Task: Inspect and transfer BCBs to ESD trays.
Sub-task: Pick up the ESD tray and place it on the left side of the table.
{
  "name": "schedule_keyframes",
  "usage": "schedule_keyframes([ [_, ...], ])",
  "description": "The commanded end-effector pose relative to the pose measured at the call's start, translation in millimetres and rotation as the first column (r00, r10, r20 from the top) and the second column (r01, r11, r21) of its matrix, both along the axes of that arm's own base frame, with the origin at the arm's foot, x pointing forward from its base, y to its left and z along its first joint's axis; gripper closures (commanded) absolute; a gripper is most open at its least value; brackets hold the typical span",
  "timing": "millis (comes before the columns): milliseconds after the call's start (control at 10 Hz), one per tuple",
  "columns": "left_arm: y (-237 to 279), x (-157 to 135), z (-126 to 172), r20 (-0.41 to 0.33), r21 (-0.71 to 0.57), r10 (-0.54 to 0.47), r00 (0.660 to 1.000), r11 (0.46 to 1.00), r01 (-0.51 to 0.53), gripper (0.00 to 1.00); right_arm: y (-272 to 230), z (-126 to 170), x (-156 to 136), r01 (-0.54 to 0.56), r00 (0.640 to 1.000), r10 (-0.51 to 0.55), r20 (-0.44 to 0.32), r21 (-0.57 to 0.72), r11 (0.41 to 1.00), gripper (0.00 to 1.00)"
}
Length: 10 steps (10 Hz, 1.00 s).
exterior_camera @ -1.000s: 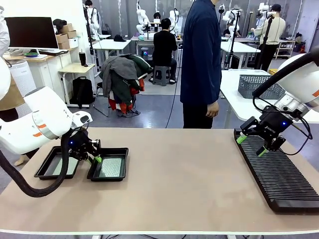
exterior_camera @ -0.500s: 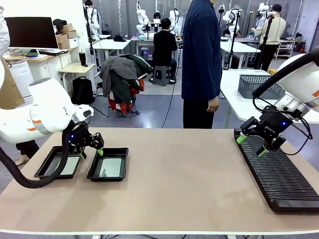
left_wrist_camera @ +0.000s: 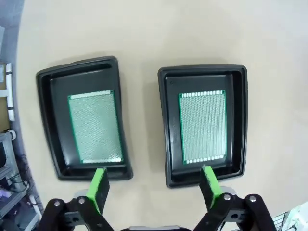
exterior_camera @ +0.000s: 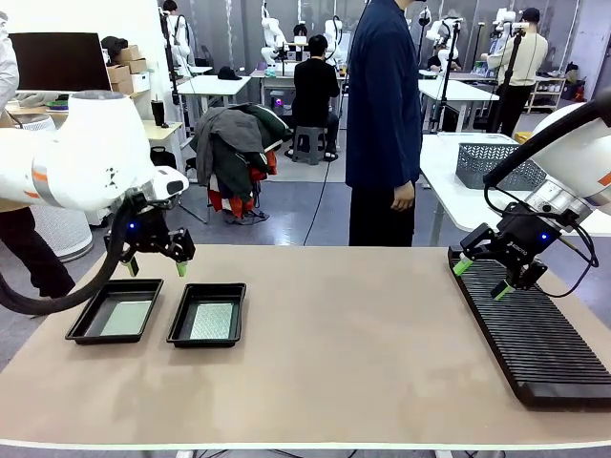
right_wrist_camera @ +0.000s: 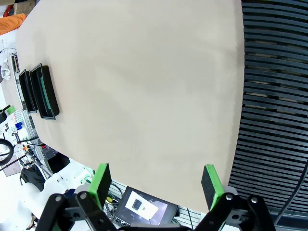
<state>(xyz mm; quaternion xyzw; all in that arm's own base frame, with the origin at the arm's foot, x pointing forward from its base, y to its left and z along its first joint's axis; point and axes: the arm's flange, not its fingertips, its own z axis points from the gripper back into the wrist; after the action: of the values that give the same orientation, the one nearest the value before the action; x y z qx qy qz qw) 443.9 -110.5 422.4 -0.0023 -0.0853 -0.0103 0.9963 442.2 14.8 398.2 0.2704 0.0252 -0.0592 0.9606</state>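
We see two black ESD trays side by side on the tan table (exterior_camera: 334, 353), at its left end. The left tray (exterior_camera: 84, 329) has one green BCB (exterior_camera: 127, 318) lying flat on its floor. The right tray (exterior_camera: 181, 327) sits just beside it, with a small gap between them, and it has its own green BCB (exterior_camera: 212, 321) lying flat inside. In the left wrist view we look straight down on both trays, and the right board lies in the middle of its tray with black floor showing all around it, while the left board lies close to the right side of its tray. Our left gripper (exterior_camera: 155, 266) hangs in the air above the trays, a little behind them. Its two green fingers are spread wide apart and they hold nothing. Our right gripper (exterior_camera: 480, 278) is far across the table from the trays, just above the far end of a long black ribbed rack (exterior_camera: 535, 343). Its green fingers are spread wide too, and nothing is between them. A person in a dark blue coat (exterior_camera: 382, 105) stands behind the table, on the far side from the trays, with one hand (exterior_camera: 404, 199) hanging down.
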Motion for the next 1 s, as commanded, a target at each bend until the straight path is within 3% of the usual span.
schedule_keyframes([
  [0, -3.3, -1.6, 13.8, -0.011, 0.024, 0.0, 1.0, 1.0, 0.0, 0.0, 1.6, 0.3, 0.1, 0.023, 1.0, -0.023, 0.007, -0.005, 1.0, 0.0],
  [500, 0.0, -7.6, 26.9, -0.065, 0.02, 0.007, 0.998, 1.0, -0.006, 0.0, 1.6, 0.3, 0.1, 0.023, 1.0, -0.023, 0.007, -0.005, 1.0, 0.0],
  [900, -3.5, -4.3, 20.5, -0.039, 0.019, -0.006, 0.999, 1.0, 0.006, 0.0, 1.6, 0.3, 0.1, 0.023, 1.0, -0.023, 0.007, -0.005, 1.0, 0.0],
])
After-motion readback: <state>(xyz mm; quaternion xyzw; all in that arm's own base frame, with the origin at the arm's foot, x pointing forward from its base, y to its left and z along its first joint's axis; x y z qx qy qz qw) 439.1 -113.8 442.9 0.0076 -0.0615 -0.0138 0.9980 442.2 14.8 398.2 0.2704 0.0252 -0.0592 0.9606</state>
